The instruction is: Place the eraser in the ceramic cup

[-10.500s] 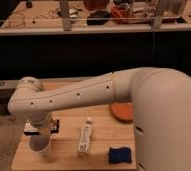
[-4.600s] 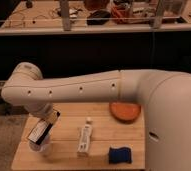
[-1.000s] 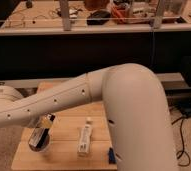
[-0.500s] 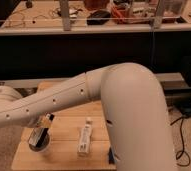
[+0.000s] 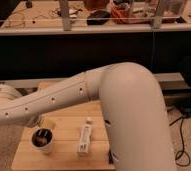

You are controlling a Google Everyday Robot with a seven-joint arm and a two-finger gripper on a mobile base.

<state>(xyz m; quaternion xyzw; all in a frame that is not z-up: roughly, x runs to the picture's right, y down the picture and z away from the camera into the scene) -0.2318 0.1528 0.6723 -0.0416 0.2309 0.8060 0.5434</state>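
The gripper (image 5: 43,121) sits at the left of the wooden table (image 5: 64,152), just above and behind the cup (image 5: 43,141), mostly hidden by the arm (image 5: 74,97); it is open and grips nothing. The eraser appears to be inside the cup. The cup stands upright, pale outside, dark within. A white tube (image 5: 83,138) lies just beside it.
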